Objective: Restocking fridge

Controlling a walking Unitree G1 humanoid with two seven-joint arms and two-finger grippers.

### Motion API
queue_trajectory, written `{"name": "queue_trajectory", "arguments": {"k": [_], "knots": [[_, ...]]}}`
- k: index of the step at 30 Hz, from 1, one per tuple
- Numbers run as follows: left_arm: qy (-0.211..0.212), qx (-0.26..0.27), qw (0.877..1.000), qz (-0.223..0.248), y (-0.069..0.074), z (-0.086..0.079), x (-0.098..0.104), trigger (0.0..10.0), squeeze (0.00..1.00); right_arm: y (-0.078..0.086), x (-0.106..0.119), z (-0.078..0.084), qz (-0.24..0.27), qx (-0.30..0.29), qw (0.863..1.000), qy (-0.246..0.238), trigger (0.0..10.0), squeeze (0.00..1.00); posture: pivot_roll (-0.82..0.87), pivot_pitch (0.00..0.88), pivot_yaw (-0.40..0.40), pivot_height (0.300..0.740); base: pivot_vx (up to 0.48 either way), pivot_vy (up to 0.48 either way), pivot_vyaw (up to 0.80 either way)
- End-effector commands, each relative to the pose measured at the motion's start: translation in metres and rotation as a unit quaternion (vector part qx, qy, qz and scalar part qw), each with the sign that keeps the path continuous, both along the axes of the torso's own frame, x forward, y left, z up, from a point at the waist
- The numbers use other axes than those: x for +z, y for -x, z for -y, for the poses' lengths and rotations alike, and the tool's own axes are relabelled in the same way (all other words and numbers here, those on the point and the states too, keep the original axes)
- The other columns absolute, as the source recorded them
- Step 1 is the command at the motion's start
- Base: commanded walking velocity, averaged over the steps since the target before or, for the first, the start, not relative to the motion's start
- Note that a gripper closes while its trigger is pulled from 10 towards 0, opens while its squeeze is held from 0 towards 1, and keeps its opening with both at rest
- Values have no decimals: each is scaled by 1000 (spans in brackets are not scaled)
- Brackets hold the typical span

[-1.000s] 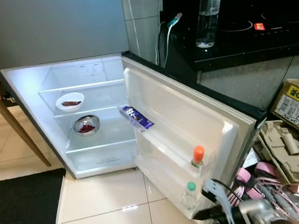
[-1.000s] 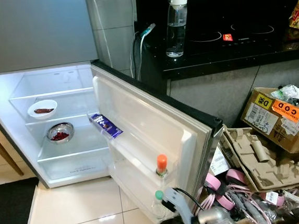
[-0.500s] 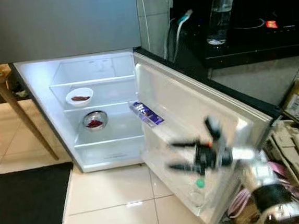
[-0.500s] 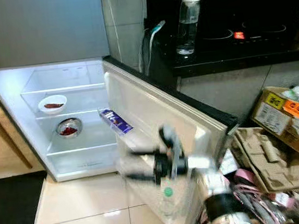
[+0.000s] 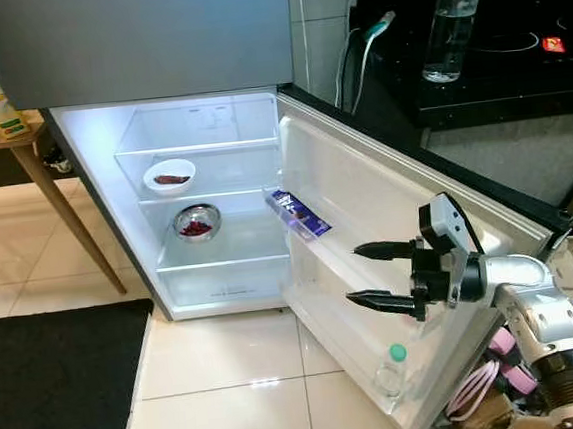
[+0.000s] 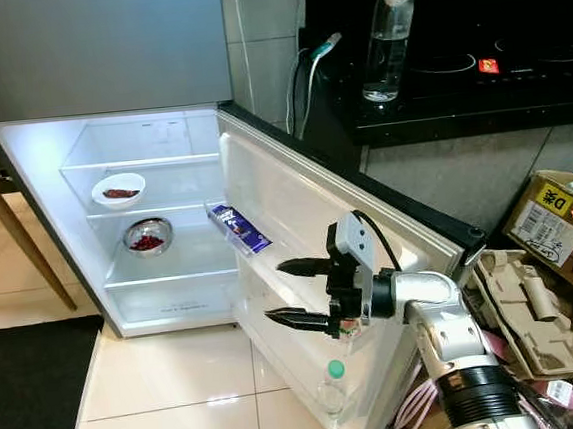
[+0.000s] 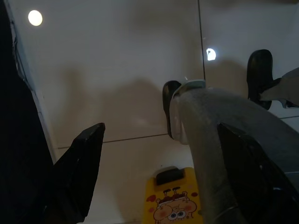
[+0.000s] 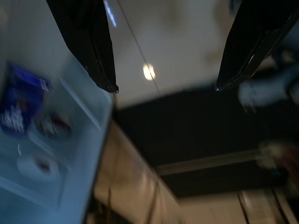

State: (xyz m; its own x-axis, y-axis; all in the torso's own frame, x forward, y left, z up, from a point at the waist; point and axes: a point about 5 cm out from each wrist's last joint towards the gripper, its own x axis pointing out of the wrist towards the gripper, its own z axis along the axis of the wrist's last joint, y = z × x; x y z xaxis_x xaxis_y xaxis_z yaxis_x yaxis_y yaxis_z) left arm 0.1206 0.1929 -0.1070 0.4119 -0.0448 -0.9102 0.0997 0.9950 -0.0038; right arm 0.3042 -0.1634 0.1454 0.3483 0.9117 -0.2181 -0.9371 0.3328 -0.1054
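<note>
Left eye view: right tool (image 5: 367,275) agape by fridge door (image 5: 364,183)

Right claw (image 5: 364,275), fingers spread, hovers before the open fridge door (image 5: 365,198).

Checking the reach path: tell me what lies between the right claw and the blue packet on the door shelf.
Nothing: bare white door lining separates the open right claw from the blue packet, seen in both eye views.
</note>
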Motion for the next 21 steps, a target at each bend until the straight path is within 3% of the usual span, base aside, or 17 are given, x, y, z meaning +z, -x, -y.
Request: {"name": "queue_trajectory", "arguments": {"k": [1,4,10,21], "knots": [[-1,-1,1000,-20,11,-1,-3,10000,0,-1,-6,7,-11,-24,999,22,10000,0,-116,0,-16,740,0,0,0],[0,0,1000,-20,10,0,-3,10000,0,-3,-7,10,-13,-40,999,28,10000,0,-116,0,-16,740,0,0,0],[4,3,1000,-18,10,1,-3,10000,0,-11,-16,26,-39,-124,986,101,10000,0,-115,0,-21,740,0,0,0],[2,4,1000,-18,9,0,-3,10000,0,-15,-24,41,-65,-181,966,170,10000,0,-115,0,-18,740,0,0,0]]}}
